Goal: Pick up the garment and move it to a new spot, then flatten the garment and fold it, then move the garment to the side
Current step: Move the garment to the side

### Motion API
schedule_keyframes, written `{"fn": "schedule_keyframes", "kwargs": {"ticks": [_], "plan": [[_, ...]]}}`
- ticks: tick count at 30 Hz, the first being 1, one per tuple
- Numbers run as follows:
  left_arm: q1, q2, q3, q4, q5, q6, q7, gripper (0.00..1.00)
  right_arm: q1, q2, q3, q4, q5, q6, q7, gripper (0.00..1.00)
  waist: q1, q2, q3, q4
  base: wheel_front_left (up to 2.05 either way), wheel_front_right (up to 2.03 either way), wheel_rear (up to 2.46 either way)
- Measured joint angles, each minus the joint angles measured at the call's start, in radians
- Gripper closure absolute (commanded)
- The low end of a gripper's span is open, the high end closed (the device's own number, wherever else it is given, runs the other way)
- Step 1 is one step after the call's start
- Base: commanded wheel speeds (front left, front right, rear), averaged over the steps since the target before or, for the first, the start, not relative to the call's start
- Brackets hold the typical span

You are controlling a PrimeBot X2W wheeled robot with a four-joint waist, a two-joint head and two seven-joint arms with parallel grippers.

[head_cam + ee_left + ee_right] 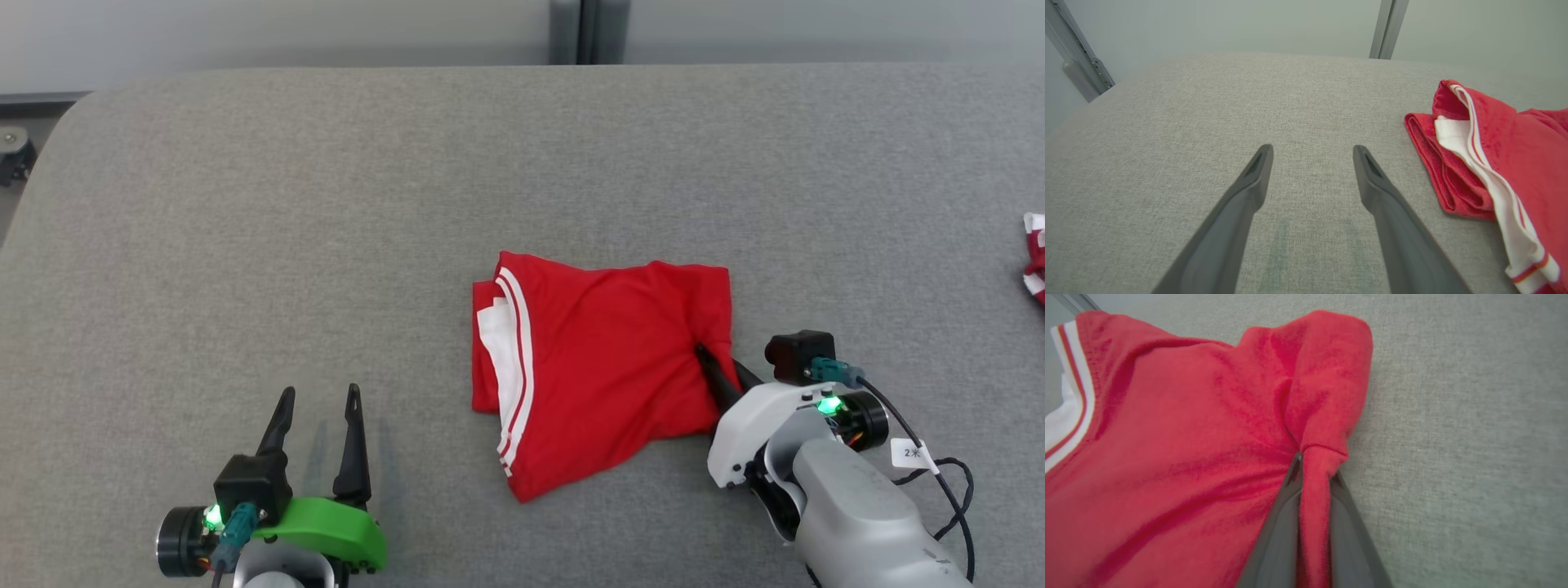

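Right jaws clamp the garment (604, 367) at its right edge; left jaws gape nearby.

Head camera looks down from above; low, close wrist cameras share the garment (604, 367).

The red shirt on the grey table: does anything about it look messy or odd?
Yes. The shirt lies folded but crooked. Its right edge is bunched into a ridge where the right gripper pinches it. A white sleeve pokes out at its left edge.
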Motion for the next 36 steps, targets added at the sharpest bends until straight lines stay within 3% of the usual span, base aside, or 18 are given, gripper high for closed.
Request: {"fn": "schedule_keyframes", "kwargs": {"ticks": [10, 19, 25, 29, 36], "plan": [[0.0, 0.0, -0.041, -0.041, 0.02, -0.02, 0.0, 0.0, 0.043, -0.004, -0.174, -0.07, -0.09, 0.002, 0.003, 1.0, 0.0, 0.0, -0.004, -0.165, 0.0, 0.0, 0.0], [-0.017, -0.001, -0.08, -0.045, 0.032, -0.033, 0.0, 0.0, 0.101, -0.007, -0.199, -0.117, -0.093, -0.002, 0.006, 1.0, 0.0, 0.0, -0.018, -0.403, 0.0, 0.0, 0.0], [-0.037, -0.001, -0.104, -0.016, 0.046, -0.058, 0.0, 0.0, 0.138, -0.009, -0.243, -0.158, -0.091, -0.002, 0.006, 1.0, 0.0, 0.0001, -0.014, -0.527, 0.0, 0.0, 0.0], [-0.042, -0.001, -0.101, -0.011, 0.058, -0.063, 0.0, 0.0, 0.147, -0.008, -0.246, -0.183, -0.1, -0.002, 0.006, 1.0, 0.0, 0.0, -0.004, -0.577, 0.0, 0.0, 0.0], [-0.039, -0.001, -0.054, -0.012, 0.1, -0.073, 0.0, 0.0, 0.063, -0.01, -0.171, -0.189, -0.118, -0.002, 0.007, 1.0, 0.0, 0.0001, 0.046, -0.595, 0.0, 0.0, 0.0]]}}
